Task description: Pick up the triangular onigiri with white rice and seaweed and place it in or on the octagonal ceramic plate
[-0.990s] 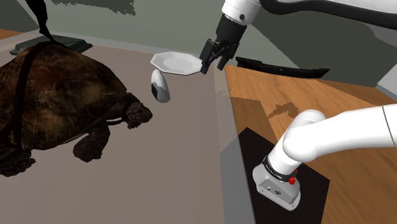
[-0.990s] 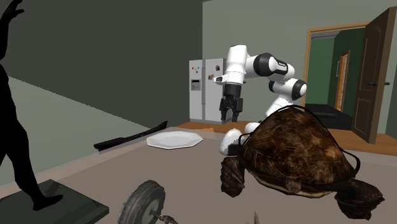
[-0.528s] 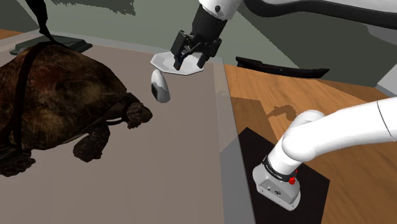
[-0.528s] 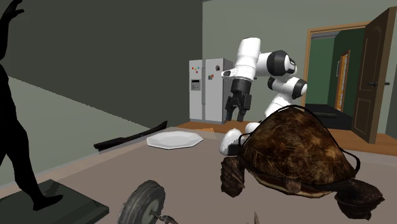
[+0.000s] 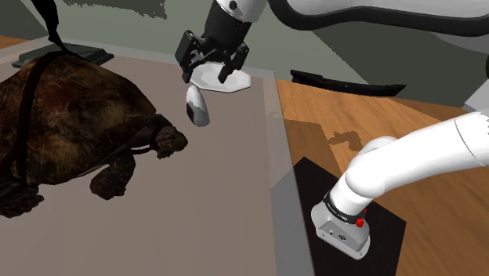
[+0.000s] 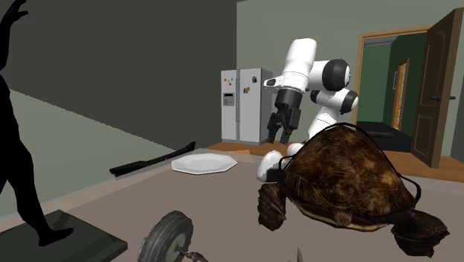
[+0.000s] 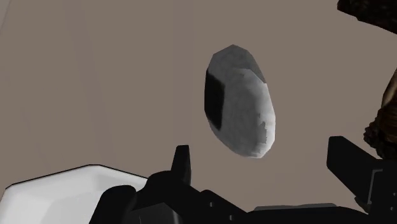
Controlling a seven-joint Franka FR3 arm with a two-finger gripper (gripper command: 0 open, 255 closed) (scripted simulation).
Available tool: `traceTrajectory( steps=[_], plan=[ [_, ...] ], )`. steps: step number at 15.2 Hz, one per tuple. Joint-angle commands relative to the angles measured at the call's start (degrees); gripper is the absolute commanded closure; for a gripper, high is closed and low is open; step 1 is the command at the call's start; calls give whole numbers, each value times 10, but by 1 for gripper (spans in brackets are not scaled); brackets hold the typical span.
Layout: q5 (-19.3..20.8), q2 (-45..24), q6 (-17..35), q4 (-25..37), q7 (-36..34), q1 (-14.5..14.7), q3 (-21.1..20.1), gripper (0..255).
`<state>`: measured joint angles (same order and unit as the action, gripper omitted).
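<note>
Your gripper (image 5: 208, 76) hangs with its jaws apart and nothing between them; in the wrist view (image 7: 264, 162) the two black fingers stand wide and the onigiri (image 7: 240, 102) lies beyond their tips, roughly in line with the gap and closer to the finger on the plate's side, touched by neither. The onigiri (image 5: 197, 106) is a pale, rounded lump with one dark patch, resting on the grey-brown floor (image 5: 196, 204) near its far edge, just beside the white plate (image 5: 235, 83) and apart from it. The plate sits at the far corner of that floor, by the wooden boards (image 5: 376, 141). From the shoulder view, the gripper hovers above the plate's far rim and covers part of it, with the onigiri just below. In the wrist view the plate (image 7: 57, 191) is cut off at the picture's edge and partly hidden by the hand. In the second exterior view the gripper (image 6: 280, 138) hangs above the onigiri (image 6: 268, 165), whose lower part the big brown tortoise (image 6: 342, 179) hides; the plate (image 6: 202, 164) lies in plain sight there.
</note>
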<state>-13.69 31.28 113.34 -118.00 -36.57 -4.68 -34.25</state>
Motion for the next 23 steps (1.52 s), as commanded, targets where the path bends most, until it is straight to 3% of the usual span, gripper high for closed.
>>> traceTrajectory(
  steps=[1, 4, 12, 13, 23],
  plan=[
    [1, -6, 15, -8, -2, -2, -5, 0],
    [2, -15, 43, -26, -3, -5, -14, 0],
    [2, -15, 43, -26, -3, -5, -14, 0],
    [2, -15, 43, -26, -3, -5, -14, 255],
    [3, -16, 35, -18, -3, -6, -13, 255]
  ],
)
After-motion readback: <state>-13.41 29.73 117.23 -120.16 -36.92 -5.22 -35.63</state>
